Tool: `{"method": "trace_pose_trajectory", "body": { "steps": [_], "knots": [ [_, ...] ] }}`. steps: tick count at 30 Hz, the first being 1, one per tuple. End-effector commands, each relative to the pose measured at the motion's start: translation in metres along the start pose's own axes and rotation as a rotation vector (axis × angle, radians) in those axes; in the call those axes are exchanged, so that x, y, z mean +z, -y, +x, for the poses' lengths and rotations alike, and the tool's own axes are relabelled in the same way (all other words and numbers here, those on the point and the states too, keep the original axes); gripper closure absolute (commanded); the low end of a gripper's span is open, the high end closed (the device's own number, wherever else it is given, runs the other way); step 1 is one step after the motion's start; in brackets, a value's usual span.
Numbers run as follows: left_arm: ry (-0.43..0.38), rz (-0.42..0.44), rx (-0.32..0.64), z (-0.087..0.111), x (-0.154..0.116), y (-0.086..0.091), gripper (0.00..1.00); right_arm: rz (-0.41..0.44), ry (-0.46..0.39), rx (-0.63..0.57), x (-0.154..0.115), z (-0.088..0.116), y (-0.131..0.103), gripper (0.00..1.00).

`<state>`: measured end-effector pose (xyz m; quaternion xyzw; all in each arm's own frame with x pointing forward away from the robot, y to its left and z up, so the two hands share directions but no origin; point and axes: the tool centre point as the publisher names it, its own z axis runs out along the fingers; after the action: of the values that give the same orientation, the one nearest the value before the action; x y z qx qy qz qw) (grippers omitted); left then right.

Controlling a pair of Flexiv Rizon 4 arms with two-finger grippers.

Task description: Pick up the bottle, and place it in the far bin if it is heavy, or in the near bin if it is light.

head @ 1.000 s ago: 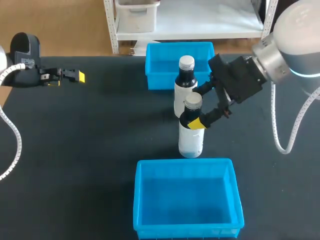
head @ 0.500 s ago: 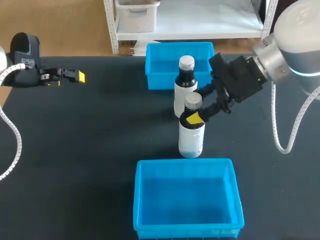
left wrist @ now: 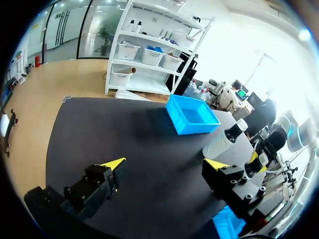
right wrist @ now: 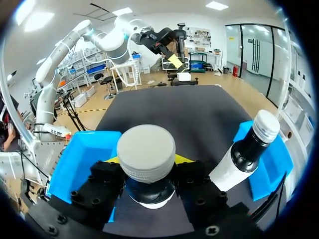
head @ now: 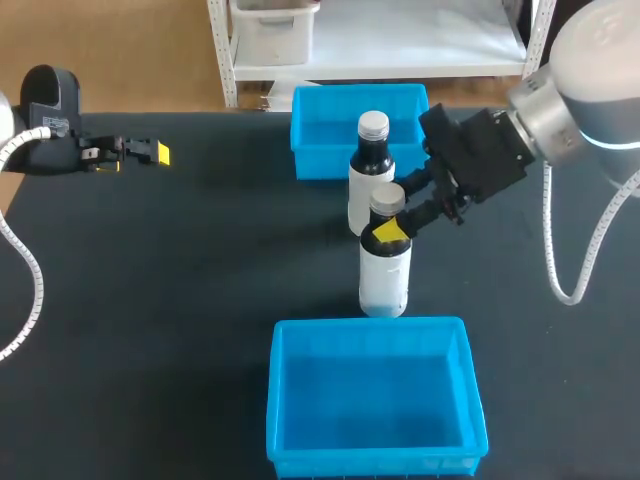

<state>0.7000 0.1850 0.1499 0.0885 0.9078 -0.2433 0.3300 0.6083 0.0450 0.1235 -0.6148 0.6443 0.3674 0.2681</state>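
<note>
Two white bottles with dark necks and grey caps stand mid-table between two blue bins. My right gripper (head: 394, 217) is shut on the neck of the nearer bottle (head: 384, 272), just under its cap. In the right wrist view the black fingers (right wrist: 107, 181) press that neck from both sides below the cap (right wrist: 146, 152). The other bottle (head: 369, 172) stands just behind, apart from the fingers, also seen beside the gripper (right wrist: 246, 154). My left gripper (head: 140, 152) hovers open and empty at the far left of the table (left wrist: 164, 169).
The far bin (head: 320, 125) sits directly behind the bottles and the near bin (head: 370, 400) directly in front, both empty. Black tabletop (head: 180, 280) stretches to the left of the bottles.
My right gripper's fingers have drawn together onto the near bottle's neck, and the bottle has shifted very slightly. The left arm has not moved.
</note>
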Motion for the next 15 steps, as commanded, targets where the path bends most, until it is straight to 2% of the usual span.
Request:
{"method": "trace_pose_trajectory", "body": {
  "steps": [1,15],
  "knots": [
    [0.000,0.000,0.000,0.000,0.000,0.000,0.00,0.016,0.006,0.001,-0.008,0.001,0.001,0.56],
    [0.000,0.000,0.000,0.000,0.000,0.000,0.00,0.154,0.008,0.057,-0.071,0.014,0.021,0.56]
  ]
}}
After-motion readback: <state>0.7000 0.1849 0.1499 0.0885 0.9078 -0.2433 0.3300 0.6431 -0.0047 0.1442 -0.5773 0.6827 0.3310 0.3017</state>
